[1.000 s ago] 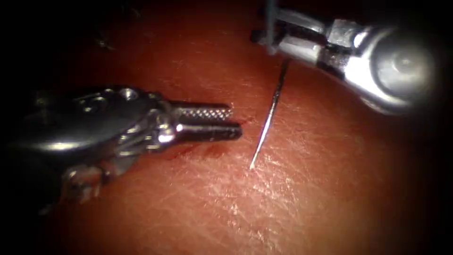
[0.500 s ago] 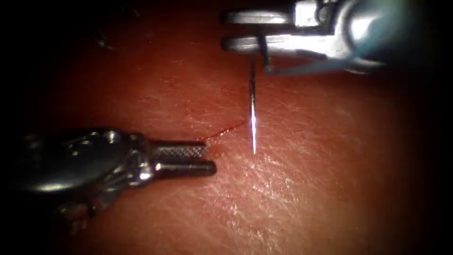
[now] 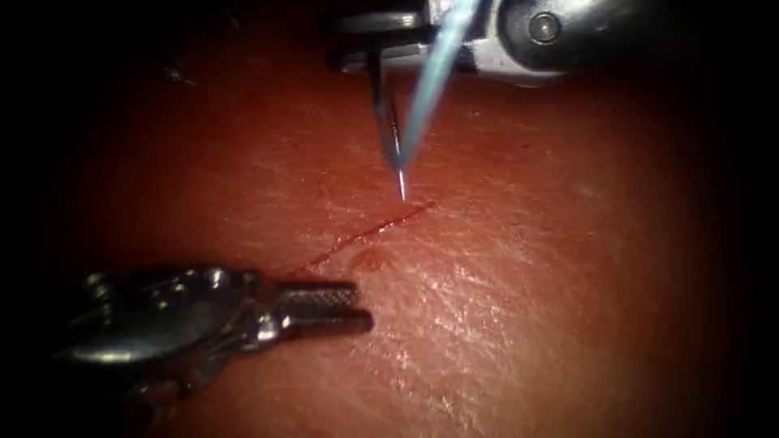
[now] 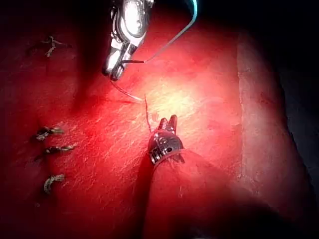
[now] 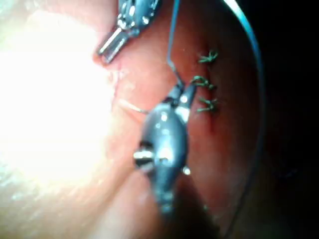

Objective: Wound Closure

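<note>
Endoscope view: the left tool [image 3: 357, 308] was seen lying low at the left, below the cut [image 3: 365, 234], its two jaws a little apart with nothing held between them and pointed to the right. Across the tissue [image 3: 527, 324] the short red cut ran up from lower left to upper right. Above its right end, just short of the surface, the tip of the needle [image 3: 391, 134] was held, free of the tissue, its long axis nearly upright and pointing down at the cut. At the top the right tool [image 3: 361, 40] was shown clamped on the needle near its tail end, with the pale thread [image 3: 434, 77] slanting across beside it. By this picture the needle lay nearer the right tool, well apart from the left.
</note>
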Motion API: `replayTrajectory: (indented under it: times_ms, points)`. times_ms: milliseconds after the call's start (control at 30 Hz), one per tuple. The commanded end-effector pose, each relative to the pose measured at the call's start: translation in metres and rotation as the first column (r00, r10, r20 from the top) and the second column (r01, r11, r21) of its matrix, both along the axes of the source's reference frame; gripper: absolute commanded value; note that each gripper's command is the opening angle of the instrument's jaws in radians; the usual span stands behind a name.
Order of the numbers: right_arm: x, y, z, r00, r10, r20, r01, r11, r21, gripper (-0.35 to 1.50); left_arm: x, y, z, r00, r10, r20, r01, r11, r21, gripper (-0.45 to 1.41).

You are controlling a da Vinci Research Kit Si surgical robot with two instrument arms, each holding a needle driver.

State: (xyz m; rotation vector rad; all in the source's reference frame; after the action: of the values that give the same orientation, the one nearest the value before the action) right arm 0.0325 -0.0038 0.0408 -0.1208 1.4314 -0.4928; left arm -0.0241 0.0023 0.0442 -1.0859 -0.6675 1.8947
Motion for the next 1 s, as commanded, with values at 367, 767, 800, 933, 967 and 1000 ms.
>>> replayTrajectory:
  times_ms: [367,767,800,933,967,1000]
  points:
    - [0.003,-0.0009,0.0014,0.999,-0.017,-0.046,0.017,1.0,-0.012,-0.35,-0.0007,-0.0006,0.0026,1.0,0.006,-0.009,-0.006,1.0,-0.009,0.09]
    - [0.0039,-0.0014,0.0022,0.997,-0.022,-0.069,0.02,0.999,-0.024,-0.35,-0.0008,-0.0014,0.0037,1.0,0.021,-0.016,-0.021,1.0,0.001,0.09]
    - [0.004,-0.0014,0.0023,0.997,-0.025,-0.071,0.023,0.999,-0.031,-0.35,-0.0008,-0.0014,0.0039,1.0,0.023,-0.019,-0.023,1.0,0.0,0.09]
    - [0.0043,-0.0016,0.0026,0.994,-0.056,-0.089,0.051,0.997,-0.058,-0.35,-0.0008,-0.0016,0.004,0.999,0.027,-0.017,-0.027,1.0,0.0,0.09]
    - [0.0044,-0.0016,0.0027,0.994,-0.063,-0.093,0.058,0.997,-0.058,-0.35,-0.0007,-0.0016,0.004,0.999,0.027,-0.016,-0.027,1.0,0.0,0.09]
    - [0.0045,-0.0015,0.0028,0.992,-0.075,-0.1,0.069,0.996,-0.064,-0.35,-0.0007,-0.0015,0.004,0.999,0.027,-0.016,-0.027,1.0,0.001,0.09]
